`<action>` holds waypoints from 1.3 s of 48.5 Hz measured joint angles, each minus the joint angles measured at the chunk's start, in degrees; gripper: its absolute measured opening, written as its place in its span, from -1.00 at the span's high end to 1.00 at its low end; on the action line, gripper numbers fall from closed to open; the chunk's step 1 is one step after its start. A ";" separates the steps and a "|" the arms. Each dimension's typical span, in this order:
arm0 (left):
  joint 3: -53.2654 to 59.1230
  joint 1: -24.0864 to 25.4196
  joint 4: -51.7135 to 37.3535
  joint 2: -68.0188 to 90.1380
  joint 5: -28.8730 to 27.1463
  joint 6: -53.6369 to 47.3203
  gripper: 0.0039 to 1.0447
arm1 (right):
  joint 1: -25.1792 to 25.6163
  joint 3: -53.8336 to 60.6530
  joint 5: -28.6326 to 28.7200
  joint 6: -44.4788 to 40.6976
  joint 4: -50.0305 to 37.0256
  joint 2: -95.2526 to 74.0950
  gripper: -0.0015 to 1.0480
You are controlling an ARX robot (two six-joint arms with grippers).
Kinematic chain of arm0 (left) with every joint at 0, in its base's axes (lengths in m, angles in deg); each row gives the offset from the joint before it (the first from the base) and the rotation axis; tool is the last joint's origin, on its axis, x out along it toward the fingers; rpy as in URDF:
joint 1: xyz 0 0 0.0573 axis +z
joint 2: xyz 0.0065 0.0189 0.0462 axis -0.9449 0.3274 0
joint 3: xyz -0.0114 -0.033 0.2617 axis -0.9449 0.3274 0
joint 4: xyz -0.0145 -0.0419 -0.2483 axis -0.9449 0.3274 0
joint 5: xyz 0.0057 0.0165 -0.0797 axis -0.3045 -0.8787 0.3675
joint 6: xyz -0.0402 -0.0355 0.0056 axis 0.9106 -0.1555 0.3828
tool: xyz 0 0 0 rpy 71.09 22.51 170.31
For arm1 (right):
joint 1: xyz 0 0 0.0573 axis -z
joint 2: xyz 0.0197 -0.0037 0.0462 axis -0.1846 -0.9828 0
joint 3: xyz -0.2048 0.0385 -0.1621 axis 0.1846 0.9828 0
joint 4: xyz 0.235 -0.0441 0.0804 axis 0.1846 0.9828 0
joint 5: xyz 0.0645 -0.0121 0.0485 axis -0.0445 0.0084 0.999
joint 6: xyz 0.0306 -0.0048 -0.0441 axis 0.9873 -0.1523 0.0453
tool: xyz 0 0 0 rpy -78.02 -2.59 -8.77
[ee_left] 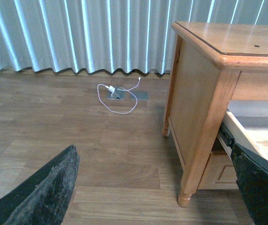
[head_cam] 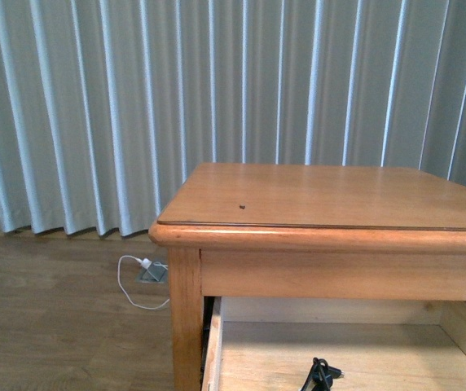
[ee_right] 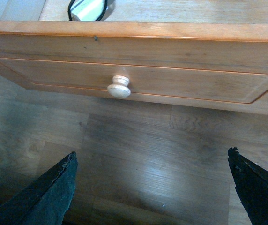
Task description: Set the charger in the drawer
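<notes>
The drawer (head_cam: pixel 396 352) stands pulled out under the table top, its pale plank floor showing. The charger (head_cam: pixel 321 375) lies inside it near the front, a black cable loop; the right wrist view shows the charger (ee_right: pixel 88 9) as a white block ringed by black cable, just behind the drawer front (ee_right: pixel 185 77) with its round pale knob (ee_right: pixel 119 87). My right gripper (ee_right: pixel 150 187) hangs open over the floor in front of that knob, holding nothing. My left gripper (ee_left: pixel 155 187) is open beside the table's front leg (ee_left: pixel 204 140), also with nothing in it. Neither gripper shows in the front view.
The honey-coloured table (head_cam: pixel 323 199) carries a small dark speck on top. A white plug with white cable (ee_left: pixel 117 93) lies on the wooden floor by a floor socket, near the pleated curtain (head_cam: pixel 217 81). Open floor spreads left of the table.
</notes>
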 joint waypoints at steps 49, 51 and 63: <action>0.00 0.00 0.00 0.00 0.00 0.00 -0.89 | -11.93 -18.73 -20.37 10.23 -37.18 -53.33 -0.83; 0.00 0.00 0.00 0.00 0.00 0.00 -0.89 | -11.69 -19.69 -21.11 9.81 -39.19 -55.30 -0.83; 0.00 0.00 0.00 0.00 0.00 0.00 -0.89 | -8.94 -24.68 -19.61 8.76 -51.21 -67.01 -0.83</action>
